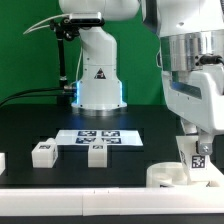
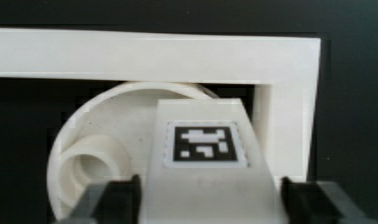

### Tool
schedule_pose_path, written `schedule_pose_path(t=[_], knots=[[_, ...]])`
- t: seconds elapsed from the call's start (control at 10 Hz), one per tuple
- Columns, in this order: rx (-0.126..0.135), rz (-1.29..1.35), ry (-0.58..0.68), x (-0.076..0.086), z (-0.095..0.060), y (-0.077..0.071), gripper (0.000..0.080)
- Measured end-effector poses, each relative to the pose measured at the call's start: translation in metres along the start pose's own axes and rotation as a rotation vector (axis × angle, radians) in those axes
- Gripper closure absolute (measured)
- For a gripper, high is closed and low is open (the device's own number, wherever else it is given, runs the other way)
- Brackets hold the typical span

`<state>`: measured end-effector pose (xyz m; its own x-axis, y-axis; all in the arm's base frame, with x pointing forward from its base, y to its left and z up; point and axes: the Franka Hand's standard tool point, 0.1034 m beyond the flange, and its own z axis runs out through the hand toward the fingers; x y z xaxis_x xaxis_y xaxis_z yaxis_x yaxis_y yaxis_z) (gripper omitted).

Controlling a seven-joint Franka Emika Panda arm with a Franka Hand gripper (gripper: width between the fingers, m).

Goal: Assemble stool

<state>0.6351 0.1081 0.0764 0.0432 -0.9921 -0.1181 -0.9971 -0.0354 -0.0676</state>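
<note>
— What sort of place is this?
— A robotics lab. A white robot arm (image 1: 98,75) stands on a black table (image 1: 30,125), with a green backdrop (image 1: 25,60) behind it.
— Anything else?
— Cables (image 1: 40,93) run to the arm. A marker board (image 1: 100,137) lies on the table, and a leg (image 1: 197,152) bears a printed tag.

Black table (image 1: 30,130) in shot, and flat in the middle of it lies the marker board (image 1: 98,137). Just in front, two loose stool legs sit apart: the left leg (image 1: 42,152) off the board's corner, the middle leg (image 1: 97,153) near its front edge. On the exterior view's right, the round seat (image 1: 170,176) rests right by the white edging bar (image 1: 80,188). At the back stands the robot base (image 1: 100,95).
</note>
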Motion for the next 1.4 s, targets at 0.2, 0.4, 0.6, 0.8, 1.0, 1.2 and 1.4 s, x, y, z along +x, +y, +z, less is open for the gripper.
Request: schedule_pose_path(t=[0.2,0.4,0.6,0.8,1.0,1.2,1.4], knots=[[-0.007,-0.183,-0.010,0.001,-0.002,0.000,0.0181],[0.000,-0.531,-0.015,0.007,-0.010,-0.003,0.0157],[0.004,-0.719,-0.015,0.012,-0.011,-0.004,0.0151],[0.005,-0.882,-0.014,0.013,-0.011,-0.004,0.0150],[-0.033,-1.167,-0.030,0.013,-0.018,-0.002,0.0150],[-0.076,-1.479,-0.064,0.007,-0.027,-0.007,0.0150],[-0.095,-1.672,-0.067,0.004,-0.027,-0.012,0.0150]])
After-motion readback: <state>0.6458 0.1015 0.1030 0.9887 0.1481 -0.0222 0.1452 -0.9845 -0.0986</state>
